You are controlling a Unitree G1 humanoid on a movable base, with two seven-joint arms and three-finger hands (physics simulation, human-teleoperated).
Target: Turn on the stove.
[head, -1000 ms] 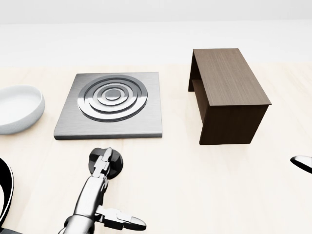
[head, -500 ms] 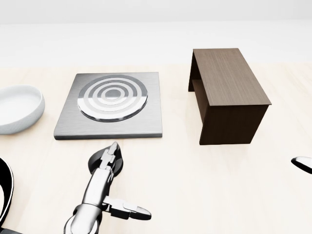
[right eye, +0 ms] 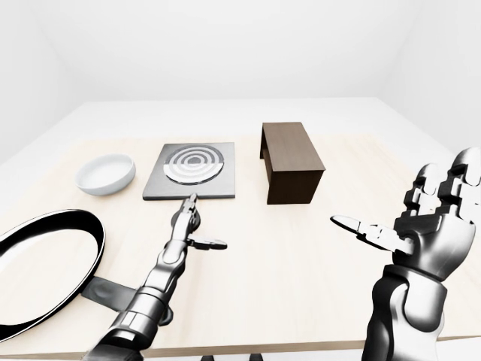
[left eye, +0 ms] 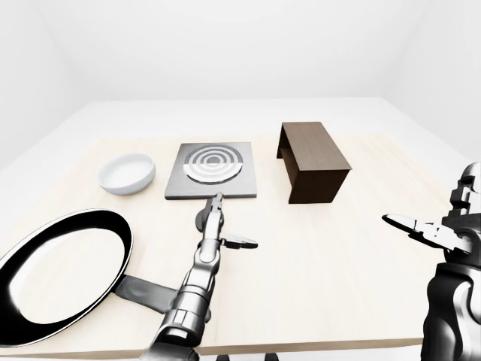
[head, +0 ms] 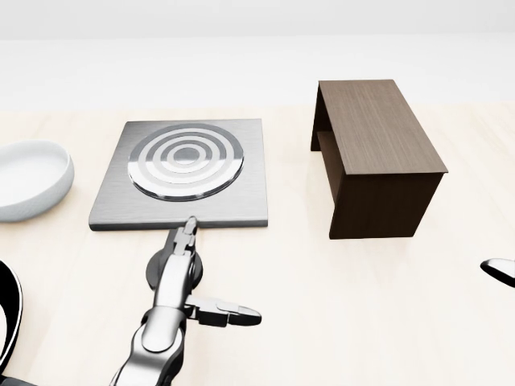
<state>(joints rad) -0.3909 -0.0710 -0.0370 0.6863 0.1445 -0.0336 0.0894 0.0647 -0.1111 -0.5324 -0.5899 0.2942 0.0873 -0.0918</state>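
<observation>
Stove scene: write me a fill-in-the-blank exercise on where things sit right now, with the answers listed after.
1. In the head view, the white bowl lies to the ____ of the stove.
2. The left hand reaches over a round black ____ just below the stove.
3. The dark wooden box stands on the stove's ____ side.
4. The right hand has its fingers ____.

Missing words: left; knob; right; open

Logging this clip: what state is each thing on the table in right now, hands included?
stove: flat on the table, rings pale.
knob: under the left robot hand.
left robot hand: open, fingers extended over the knob.
right robot hand: open, raised, holding nothing.
bowl: upright, empty.
pan: empty.
wooden shelf: upright.
</observation>
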